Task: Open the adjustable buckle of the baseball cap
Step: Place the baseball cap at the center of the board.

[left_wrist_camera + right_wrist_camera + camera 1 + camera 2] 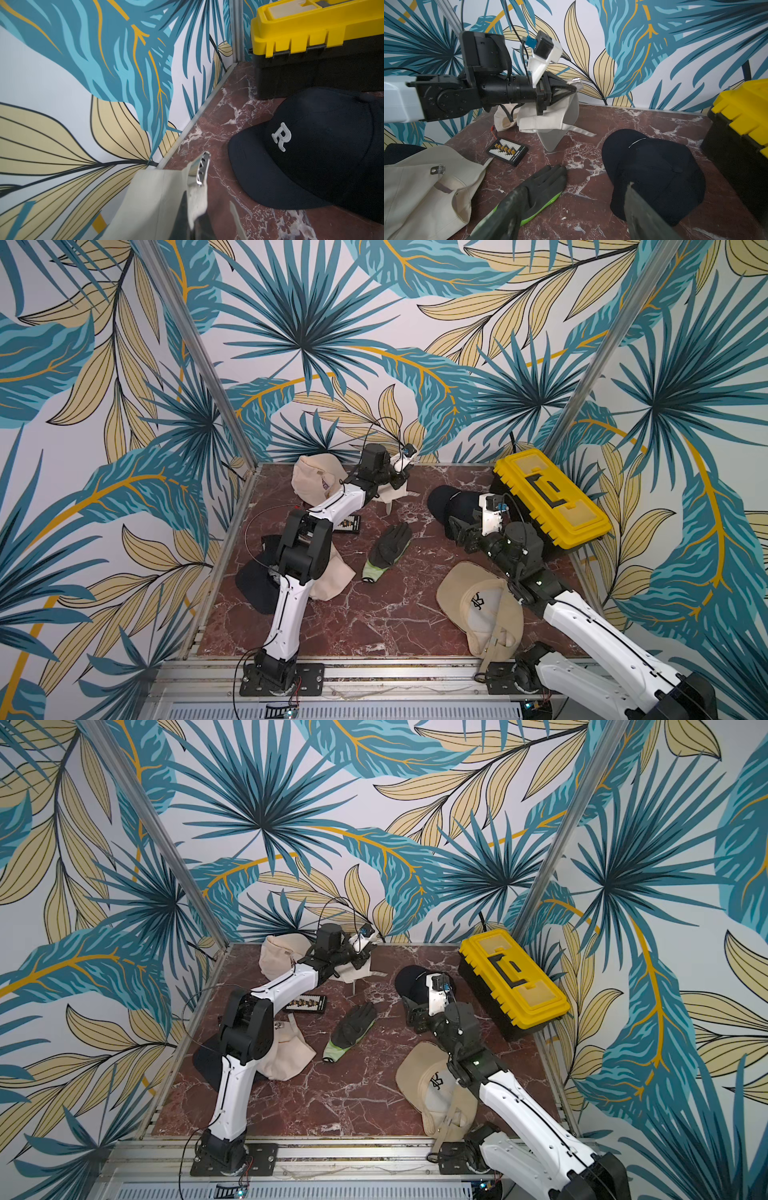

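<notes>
Left pincer clamped fully shut on the cream baseball cap, gripping the fabric at the back opening right next to the buckle. Cap is lifted off the table near the back wall and hangs from the pincer tips, brim pointing down; can't tell if the brim tip touches the table. The buckle is silver metal, sticks out just past the fingertips, toothed edge visible in the left wrist view. A loose strap end trails out sideways below it; can't tell if the strap is threaded through the buckle. Right pincer spread wide, holding nothing, hovering high over the table near the navy cap. Yellow toolbox sits just to the right of the navy cap
</notes>
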